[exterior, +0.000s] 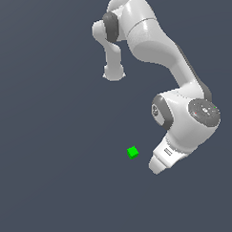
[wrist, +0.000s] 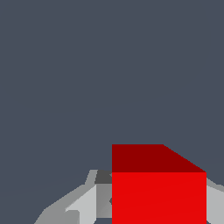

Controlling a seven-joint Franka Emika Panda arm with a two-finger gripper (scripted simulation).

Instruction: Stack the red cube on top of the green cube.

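The red cube [wrist: 158, 192] fills the near part of the wrist view, large and close. It sits between the grey fingers [wrist: 89, 203] of my gripper [wrist: 158, 201], which press on both of its sides. In the exterior view the red cube is hidden under the white hand [exterior: 160, 161]. The green cube [exterior: 133, 152] rests on the dark floor just to the exterior view's left of the hand, a short gap away. The wrist view does not show the green cube.
The white arm [exterior: 148, 40] bends down from the top of the exterior view, with its base [exterior: 114, 72] at the upper middle. A plain dark grey floor [exterior: 52, 140] lies all around.
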